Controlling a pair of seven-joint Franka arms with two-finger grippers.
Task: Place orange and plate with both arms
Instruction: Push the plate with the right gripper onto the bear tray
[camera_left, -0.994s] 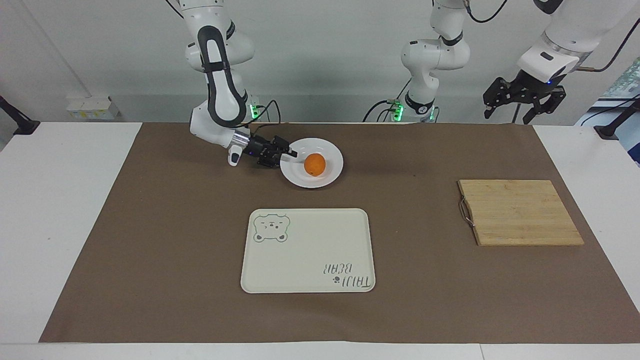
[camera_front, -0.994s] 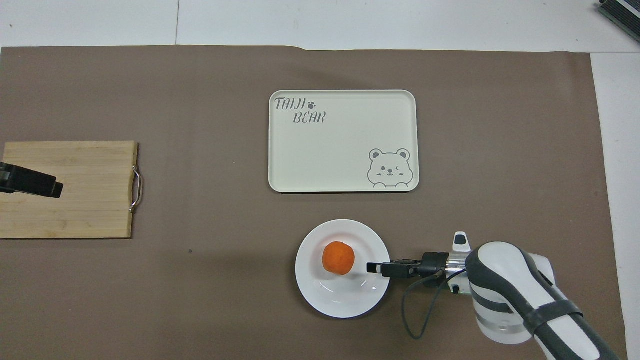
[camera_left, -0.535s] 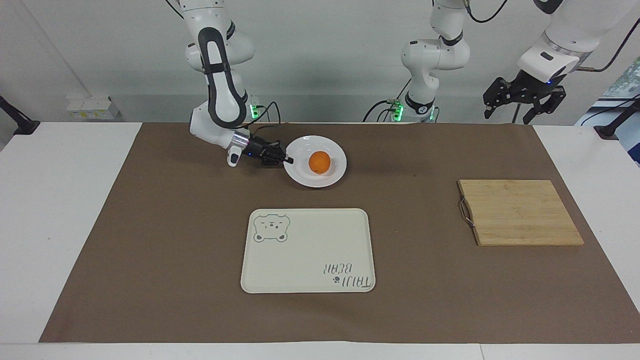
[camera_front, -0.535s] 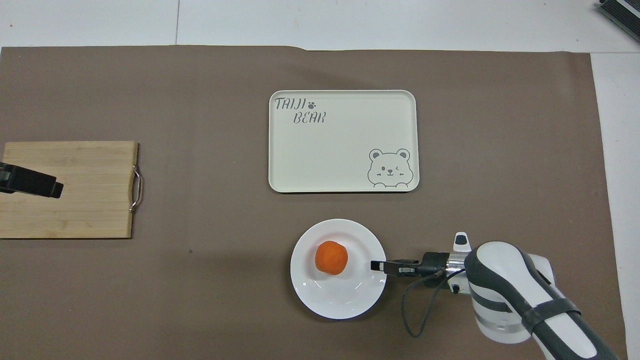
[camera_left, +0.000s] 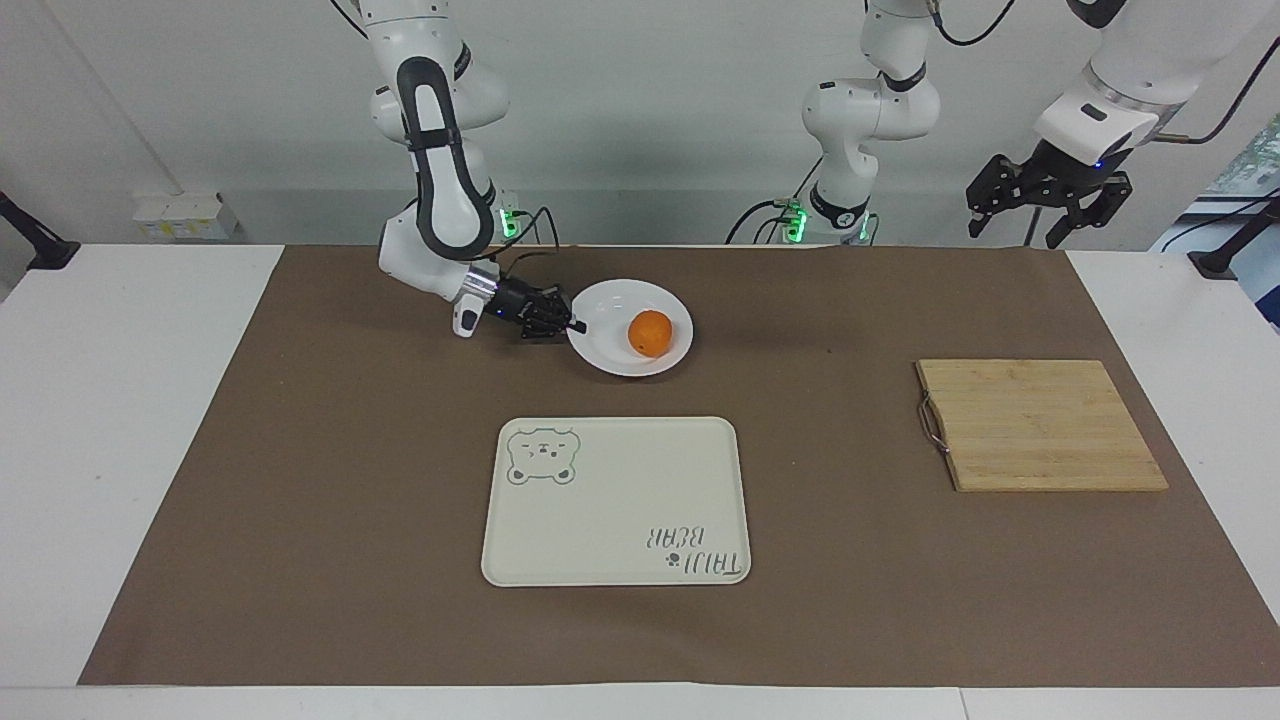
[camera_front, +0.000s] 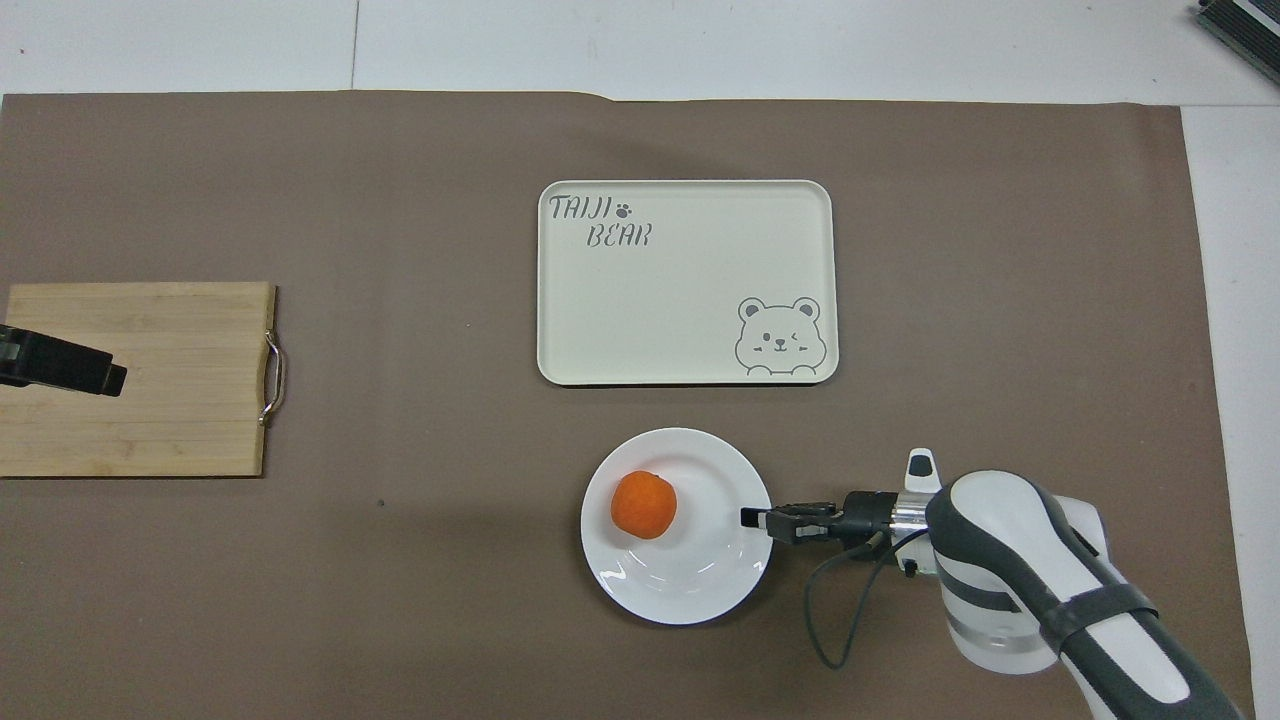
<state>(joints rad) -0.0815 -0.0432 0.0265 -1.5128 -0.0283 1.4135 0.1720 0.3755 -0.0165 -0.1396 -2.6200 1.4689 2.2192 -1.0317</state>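
The white plate (camera_left: 610, 310) (camera_front: 690, 580) sits close to the robots, between the tray and the right arm's base. The orange (camera_left: 650, 333) (camera_front: 643, 505) rests in it, off centre, on the side away from the gripper. My right gripper (camera_left: 575, 325) (camera_front: 752, 517) reaches in low and is shut on the plate's rim at the edge toward the right arm's end. My left gripper (camera_left: 1045, 212) hangs open and empty high over the left arm's end of the table. Only its dark tip (camera_front: 62, 365) shows in the overhead view, over the cutting board.
A cream tray with a bear drawing (camera_left: 615, 500) (camera_front: 687, 282) lies in the middle of the brown mat, farther from the robots than the plate. A bamboo cutting board with a metal handle (camera_left: 1040, 425) (camera_front: 150, 380) lies toward the left arm's end.
The right gripper's fingers closed on the plate's rim. The plate shifted a little and the orange rolled across it away from the gripper. The left arm has not moved.
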